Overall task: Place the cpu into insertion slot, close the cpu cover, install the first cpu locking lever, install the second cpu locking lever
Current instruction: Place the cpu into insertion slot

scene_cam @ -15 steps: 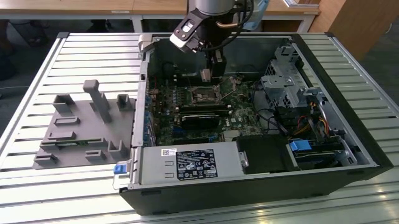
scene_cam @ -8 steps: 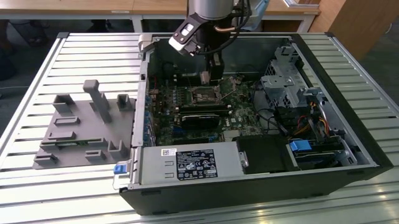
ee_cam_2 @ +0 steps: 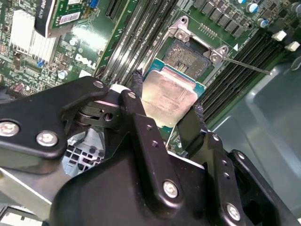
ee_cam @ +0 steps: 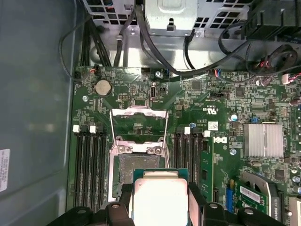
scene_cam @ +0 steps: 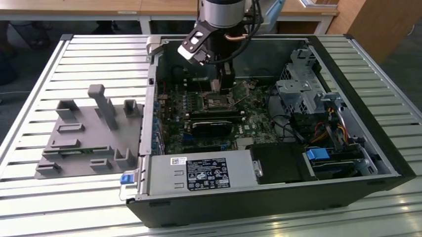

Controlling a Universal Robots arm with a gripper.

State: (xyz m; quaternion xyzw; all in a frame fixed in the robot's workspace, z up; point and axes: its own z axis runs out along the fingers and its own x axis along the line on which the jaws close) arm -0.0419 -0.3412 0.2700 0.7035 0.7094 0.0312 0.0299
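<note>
my gripper (ee_cam_2: 167,101) is clamping the cpu (ee_cam_2: 171,92) by two opposite edges, one finger (ee_cam_2: 137,87) on each side, pale metal top facing up. i'm holding it flat and, by my read, not seated yet. the insertion slot (ee_cam: 138,167) is lying just ahead of my fingertips, straight past the cpu's leading edge, which is overlapping the slot's near rim in the first wrist view. the cpu edges are looking roughly square to that rim. the cpu cover (ee_cam: 138,123) is sitting flipped open on the slot's far side, away from me. a thin lever rod (ee_cam_2: 248,66) is sticking out from a slot corner. long memory slots (ee_cam: 89,160) are running along both sides on the green board (ee_cam: 221,94). in the exterior view i'm reaching down into the open computer case (scene_cam: 264,205).
</note>
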